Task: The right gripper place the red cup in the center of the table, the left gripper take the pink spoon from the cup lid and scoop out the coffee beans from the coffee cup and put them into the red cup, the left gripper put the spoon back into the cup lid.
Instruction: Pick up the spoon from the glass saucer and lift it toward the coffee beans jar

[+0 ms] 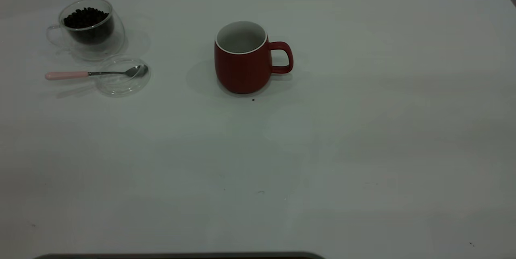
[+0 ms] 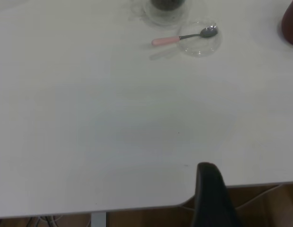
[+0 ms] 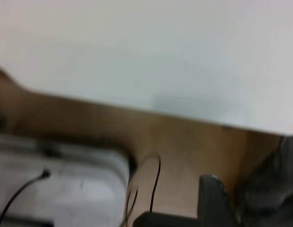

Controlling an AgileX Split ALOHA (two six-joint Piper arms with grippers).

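Observation:
The red cup (image 1: 242, 63) stands upright near the middle of the table (image 1: 322, 150), handle to the right, white inside with nothing visible in it. At the far left the glass coffee cup (image 1: 89, 28) holds a heap of coffee beans (image 1: 86, 16). In front of it lies the clear cup lid (image 1: 123, 77). The pink spoon (image 1: 92, 74) rests with its bowl on the lid and its handle out to the left. Neither arm shows in the exterior view. My left gripper (image 2: 210, 189) hangs over the table's near edge, far from the spoon (image 2: 184, 37). My right gripper (image 3: 213, 201) is off the table, over the floor.
A small dark speck (image 1: 253, 99) lies just in front of the red cup. In the right wrist view a white box (image 3: 61, 189) and black cables (image 3: 155, 184) lie on the wooden floor beside the table edge (image 3: 193, 116).

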